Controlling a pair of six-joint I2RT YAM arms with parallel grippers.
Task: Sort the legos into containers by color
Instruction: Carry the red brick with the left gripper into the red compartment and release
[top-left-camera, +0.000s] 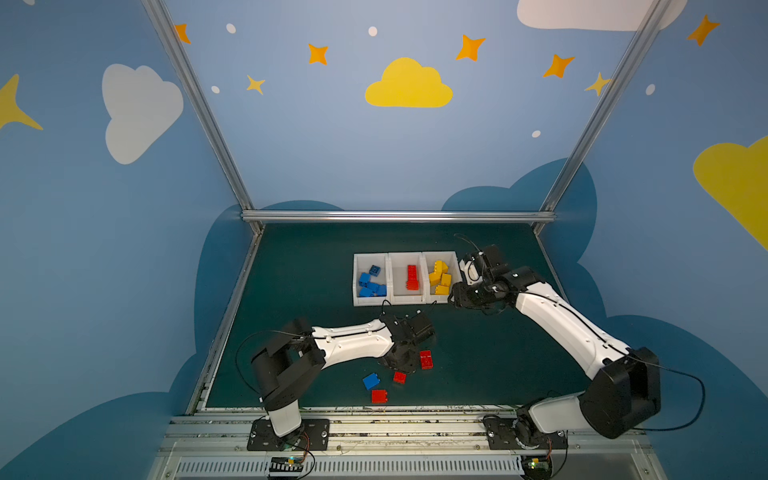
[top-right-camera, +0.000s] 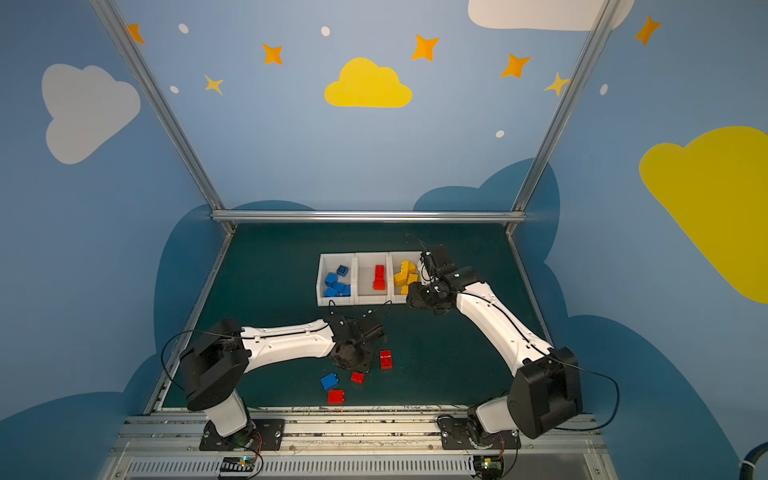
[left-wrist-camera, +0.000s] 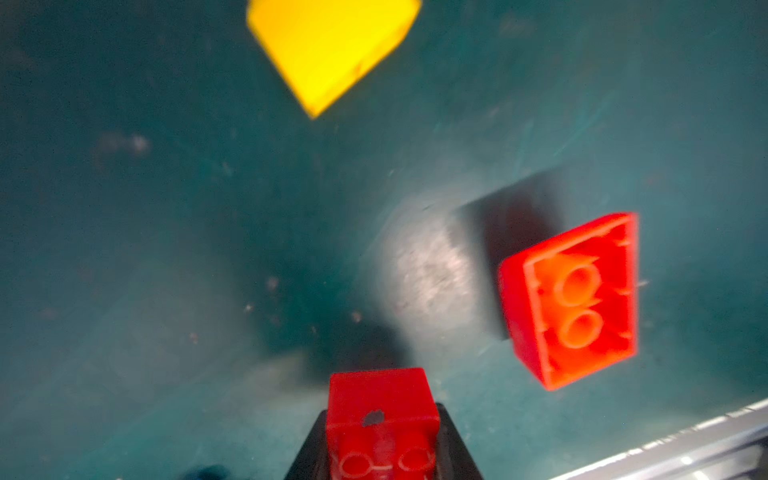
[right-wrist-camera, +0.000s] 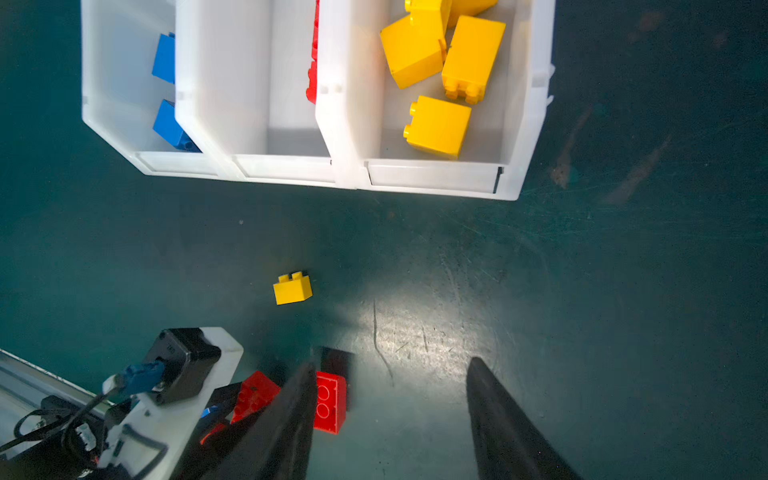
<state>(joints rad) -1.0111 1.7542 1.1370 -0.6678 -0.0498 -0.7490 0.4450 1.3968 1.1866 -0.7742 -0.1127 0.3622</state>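
Pinching a small red brick (left-wrist-camera: 382, 399), the left claw (left-wrist-camera: 382, 440) sits low over the green surface (top-left-camera: 478, 365), a loose yellow brick (right-wrist-camera: 292, 289) lying between it and the white containers (right-wrist-camera: 286, 168). Farther right, the right claw (right-wrist-camera: 390, 363) hangs spread and empty just in front of the yellow-filled container (right-wrist-camera: 432, 176).

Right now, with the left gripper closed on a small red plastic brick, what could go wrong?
The small red brick sticks out beyond the shut left gripper, so it might slip in transit. The open right gripper hangs before the three white bins, so the arms could clash. The loose yellow brick in between could get knocked.
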